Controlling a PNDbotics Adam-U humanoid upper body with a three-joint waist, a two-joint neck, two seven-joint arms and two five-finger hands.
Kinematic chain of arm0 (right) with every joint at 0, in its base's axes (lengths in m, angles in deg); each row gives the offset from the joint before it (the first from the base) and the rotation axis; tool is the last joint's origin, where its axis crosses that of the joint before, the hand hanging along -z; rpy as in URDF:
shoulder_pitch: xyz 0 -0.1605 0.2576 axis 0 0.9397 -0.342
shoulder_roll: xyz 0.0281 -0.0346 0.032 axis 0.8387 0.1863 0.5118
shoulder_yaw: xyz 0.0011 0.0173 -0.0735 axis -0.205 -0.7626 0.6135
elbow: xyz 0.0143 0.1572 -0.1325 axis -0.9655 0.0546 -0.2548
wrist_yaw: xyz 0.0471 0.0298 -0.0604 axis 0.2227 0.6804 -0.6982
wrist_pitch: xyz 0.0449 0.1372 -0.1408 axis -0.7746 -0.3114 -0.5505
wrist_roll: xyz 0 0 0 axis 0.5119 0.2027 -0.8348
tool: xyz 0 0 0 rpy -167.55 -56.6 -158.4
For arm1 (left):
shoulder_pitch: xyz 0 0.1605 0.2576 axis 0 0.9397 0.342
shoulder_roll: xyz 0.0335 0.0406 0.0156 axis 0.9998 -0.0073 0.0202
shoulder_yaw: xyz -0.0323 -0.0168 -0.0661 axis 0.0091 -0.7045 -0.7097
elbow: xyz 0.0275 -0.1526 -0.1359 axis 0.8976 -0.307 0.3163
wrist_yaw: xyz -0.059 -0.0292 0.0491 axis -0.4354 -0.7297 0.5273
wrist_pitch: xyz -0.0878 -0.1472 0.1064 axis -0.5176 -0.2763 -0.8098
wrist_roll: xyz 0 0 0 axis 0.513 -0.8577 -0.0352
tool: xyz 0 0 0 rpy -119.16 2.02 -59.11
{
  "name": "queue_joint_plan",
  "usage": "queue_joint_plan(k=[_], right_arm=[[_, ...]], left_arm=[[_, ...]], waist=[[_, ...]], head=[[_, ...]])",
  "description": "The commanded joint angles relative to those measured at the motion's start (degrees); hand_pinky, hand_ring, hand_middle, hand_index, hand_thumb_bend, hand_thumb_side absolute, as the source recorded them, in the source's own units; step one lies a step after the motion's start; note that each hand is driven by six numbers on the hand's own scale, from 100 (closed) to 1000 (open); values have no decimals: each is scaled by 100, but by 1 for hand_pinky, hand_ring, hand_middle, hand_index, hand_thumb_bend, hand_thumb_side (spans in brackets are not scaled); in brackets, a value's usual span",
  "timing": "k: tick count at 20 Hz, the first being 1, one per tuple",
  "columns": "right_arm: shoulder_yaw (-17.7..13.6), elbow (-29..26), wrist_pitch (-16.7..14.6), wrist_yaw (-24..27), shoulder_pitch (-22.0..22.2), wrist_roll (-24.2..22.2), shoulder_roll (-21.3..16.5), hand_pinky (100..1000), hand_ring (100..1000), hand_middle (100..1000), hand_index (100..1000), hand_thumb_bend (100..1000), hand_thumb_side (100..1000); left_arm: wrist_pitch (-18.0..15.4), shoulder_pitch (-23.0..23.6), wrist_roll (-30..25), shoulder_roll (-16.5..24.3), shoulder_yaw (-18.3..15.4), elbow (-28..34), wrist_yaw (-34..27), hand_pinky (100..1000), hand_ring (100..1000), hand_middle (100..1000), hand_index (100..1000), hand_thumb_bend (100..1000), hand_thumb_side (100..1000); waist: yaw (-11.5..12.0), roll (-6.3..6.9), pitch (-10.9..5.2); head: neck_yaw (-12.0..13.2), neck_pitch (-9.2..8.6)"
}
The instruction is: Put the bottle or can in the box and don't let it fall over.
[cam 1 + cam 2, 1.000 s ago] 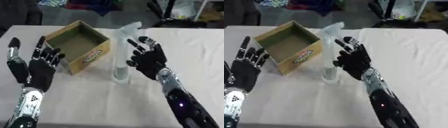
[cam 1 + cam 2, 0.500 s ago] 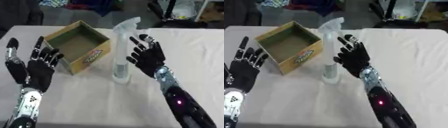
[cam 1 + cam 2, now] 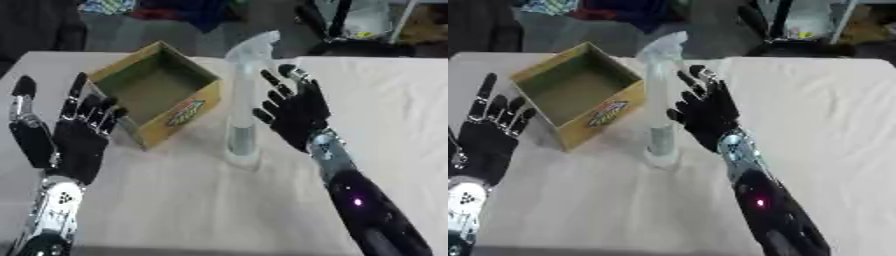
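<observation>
A clear spray bottle (image 3: 243,105) with a white trigger head stands upright on the white table (image 3: 192,200), just right of an open cardboard box (image 3: 157,90). The box holds nothing that I can see. My right hand (image 3: 296,111) is held up close beside the bottle on its right, palm toward it, fingers partly curled, a narrow gap between them. Near the lower left my left hand (image 3: 77,132) is raised with its fingers up and spread, holding nothing, just left of the box.
The box has a colourful label (image 3: 186,112) on its near side wall. Dark clutter, clothing and equipment lie beyond the table's far edge (image 3: 350,30). Bare tabletop stretches to the right (image 3: 402,115) and in front of the bottle.
The bottle was tilted before and has come upright in the same place. My right hand has edged slightly toward the table's far edge; the left hand has barely moved.
</observation>
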Motion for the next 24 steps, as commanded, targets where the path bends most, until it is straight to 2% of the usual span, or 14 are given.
queue_joint_plan(k=[1,24], right_arm=[[9,-161,-10,32,-101,43,27,297,100,100,1000,100,442],[7,-198,-15,105,-99,65,31,292,100,100,1000,100,429]], left_arm=[[18,-48,-6,52,4,100,-19,597,594,411,1000,372,830],[9,-43,-2,58,-2,110,-20,597,592,411,1000,371,829]], waist=[[3,17,-108],[-15,26,-114]], head=[[-11,27],[4,31]])
